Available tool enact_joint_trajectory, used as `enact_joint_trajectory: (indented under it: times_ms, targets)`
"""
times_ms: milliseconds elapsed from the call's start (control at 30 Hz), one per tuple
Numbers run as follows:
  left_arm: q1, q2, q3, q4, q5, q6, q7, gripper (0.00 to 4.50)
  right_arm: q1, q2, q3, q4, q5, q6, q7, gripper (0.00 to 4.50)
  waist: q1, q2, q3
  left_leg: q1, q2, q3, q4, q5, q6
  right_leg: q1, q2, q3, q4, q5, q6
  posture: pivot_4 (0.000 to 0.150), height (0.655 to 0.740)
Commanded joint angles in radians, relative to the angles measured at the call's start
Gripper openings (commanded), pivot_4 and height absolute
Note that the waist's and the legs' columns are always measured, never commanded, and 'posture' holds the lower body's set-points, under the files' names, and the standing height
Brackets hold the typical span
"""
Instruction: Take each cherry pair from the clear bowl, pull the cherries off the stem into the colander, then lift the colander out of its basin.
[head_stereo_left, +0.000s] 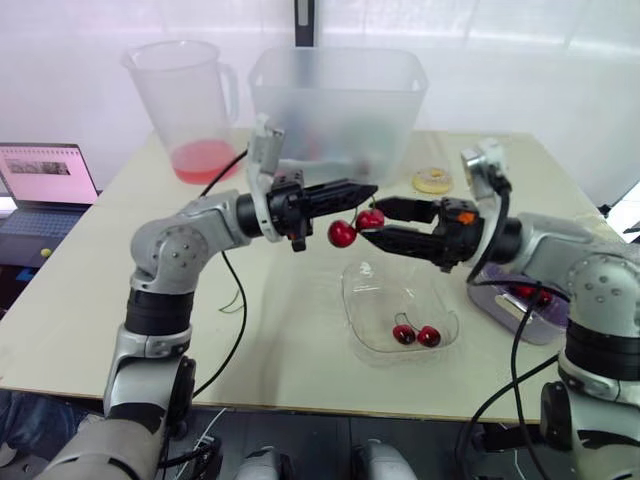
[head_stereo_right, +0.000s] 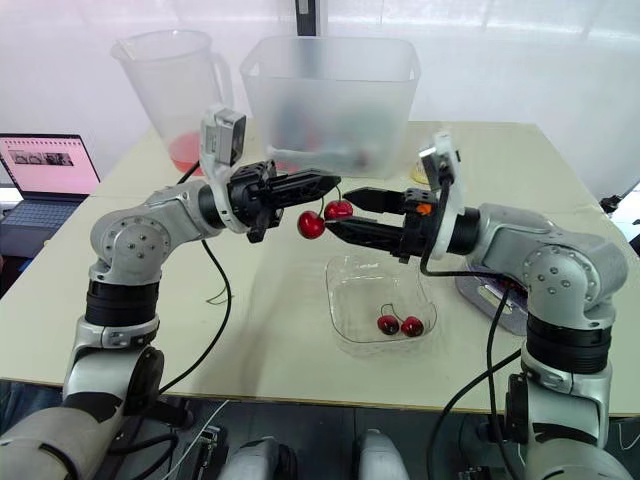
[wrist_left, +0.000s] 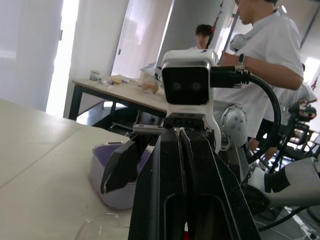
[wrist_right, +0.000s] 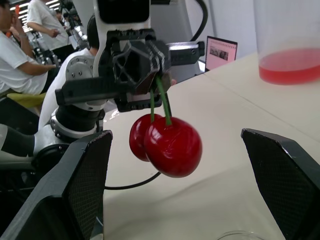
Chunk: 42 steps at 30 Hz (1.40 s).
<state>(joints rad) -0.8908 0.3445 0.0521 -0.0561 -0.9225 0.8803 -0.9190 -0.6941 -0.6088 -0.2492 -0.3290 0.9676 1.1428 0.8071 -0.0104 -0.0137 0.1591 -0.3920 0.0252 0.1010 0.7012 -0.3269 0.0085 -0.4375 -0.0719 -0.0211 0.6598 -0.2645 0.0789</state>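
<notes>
hanging from the left gripper (head_stereo_left: 360, 192), whose fingers are pinched tight on the stem (wrist_right: 161, 102), the cherry pair (wrist_right: 167, 142) dangles in the air near the far rim of the clear bowl (head_stereo_left: 400, 285). the right gripper (head_stereo_left: 372, 222) faces it with fingers spread wide, the cherries between them and untouched. i judge the fruit light, smooth and slippery, firm yet easily bruised, and the stem thin and quick to snap. the better hold is around one cherry's round belly, squeezed gently and drawn away from the stem.

the room behind is busy, with a person in a white shirt (wrist_left: 265, 55) at other tables. the pale table (head_stereo_left: 290, 330) looks flat and matte. on it stand a frosted tub (head_stereo_left: 335, 100), a jug (head_stereo_left: 185, 100) with pink liquid, the purple basin (head_stereo_left: 545, 322) partly behind the right arm, and a second cherry pair (head_stereo_left: 416, 335) in the bowl; a laptop (head_stereo_left: 45, 180) sits off the left side.
</notes>
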Motion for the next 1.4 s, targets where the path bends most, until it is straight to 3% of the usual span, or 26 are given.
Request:
enact_joint_trajectory:
  times_ms: [33, 100, 133, 200, 300, 600, 633, 733, 1100, 1200, 1400]
  targets:
    - [-0.008, -0.002, 0.010, -0.036, -0.014, -0.006, 0.000, 0.00, -0.006, 0.007, -0.006, -0.017, 0.023, -0.038, -0.022, 4.42, -0.001, 0.000, 0.000, 0.000, 0.000, 0.000, 0.000, 0.000, 0.000, 0.000, 0.000, 0.000, 0.000, 0.000, 0.000, 0.150, 0.7131]
    - [-0.009, -0.003, 0.008, -0.034, -0.011, -0.009, 0.001, 0.00, -0.001, 0.014, -0.004, -0.012, 0.037, -0.042, -0.033, 4.42, -0.001, 0.000, 0.000, 0.000, 0.000, 0.000, 0.000, 0.000, 0.000, 0.000, 0.000, 0.000, 0.000, 0.000, 0.000, 0.150, 0.7131]
    - [-0.010, -0.003, 0.006, -0.033, -0.008, -0.012, 0.001, 0.00, 0.000, 0.016, -0.001, -0.010, 0.042, -0.043, -0.036, 4.16, -0.001, 0.000, 0.000, 0.000, 0.000, 0.000, 0.000, 0.000, 0.000, 0.000, 0.000, 0.000, 0.000, 0.000, 0.000, 0.150, 0.7131]
    - [-0.012, -0.004, 0.001, -0.031, -0.002, -0.016, 0.000, 0.00, 0.002, 0.021, 0.007, -0.009, 0.042, -0.052, -0.045, 3.57, -0.001, 0.000, 0.000, 0.000, 0.001, 0.000, 0.000, 0.000, 0.000, 0.000, 0.000, 0.000, 0.000, 0.000, 0.000, 0.150, 0.7131]
    - [-0.014, -0.008, -0.001, -0.029, 0.003, -0.022, 0.002, 0.00, 0.007, 0.027, 0.007, -0.012, 0.057, -0.055, -0.059, 2.13, 0.000, 0.000, 0.000, 0.000, 0.001, 0.000, 0.000, 0.000, 0.000, 0.000, 0.000, 0.000, 0.000, 0.000, 0.000, 0.150, 0.7131]
    - [-0.010, -0.017, -0.003, -0.026, 0.024, -0.038, 0.002, 0.00, 0.020, 0.018, 0.004, -0.002, 0.099, -0.046, -0.086, 2.13, -0.001, 0.000, 0.000, 0.000, 0.001, 0.000, 0.000, 0.000, 0.000, 0.000, 0.000, 0.000, 0.000, 0.000, 0.000, 0.150, 0.7131]
    - [-0.010, -0.018, -0.003, -0.026, 0.025, -0.039, 0.003, 0.00, 0.019, 0.018, 0.002, 0.001, 0.105, -0.045, -0.090, 1.60, -0.001, 0.000, 0.000, 0.000, 0.001, 0.000, 0.000, 0.000, 0.000, 0.000, 0.000, 0.000, 0.000, 0.000, 0.000, 0.150, 0.7131]
    - [-0.009, -0.020, -0.001, -0.028, 0.027, -0.041, 0.006, 0.00, 0.017, 0.014, 0.001, 0.003, 0.112, -0.054, -0.096, 0.84, 0.000, 0.000, 0.000, 0.000, 0.001, 0.000, 0.000, 0.000, 0.000, 0.000, 0.000, 0.000, 0.000, 0.000, 0.000, 0.150, 0.7131]
    - [-0.027, -0.020, 0.011, 0.023, 0.089, -0.105, 0.007, 0.00, 0.037, -0.048, 0.032, 0.012, 0.117, -0.019, -0.078, 0.82, 0.000, 0.000, 0.000, 0.000, 0.000, 0.000, 0.000, 0.000, 0.000, 0.000, 0.000, 0.000, -0.001, 0.000, 0.000, 0.150, 0.7131]
    - [-0.026, -0.038, 0.012, 0.029, 0.095, -0.119, 0.019, 0.00, 0.103, -0.126, 0.111, 0.001, 0.064, 0.008, -0.028, 0.82, 0.003, 0.000, 0.000, 0.000, 0.000, -0.001, 0.000, 0.000, 0.000, 0.000, 0.000, 0.000, -0.001, 0.000, 0.000, 0.150, 0.7131]
    - [-0.024, -0.053, 0.001, 0.021, 0.094, -0.122, 0.026, 0.00, 0.138, -0.166, 0.150, 0.009, 0.051, 0.002, -0.002, 0.82, -0.003, 0.000, 0.000, 0.000, 0.001, -0.003, 0.000, 0.000, 0.001, 0.003, 0.000, -0.002, -0.005, 0.000, 0.000, 0.150, 0.7131]
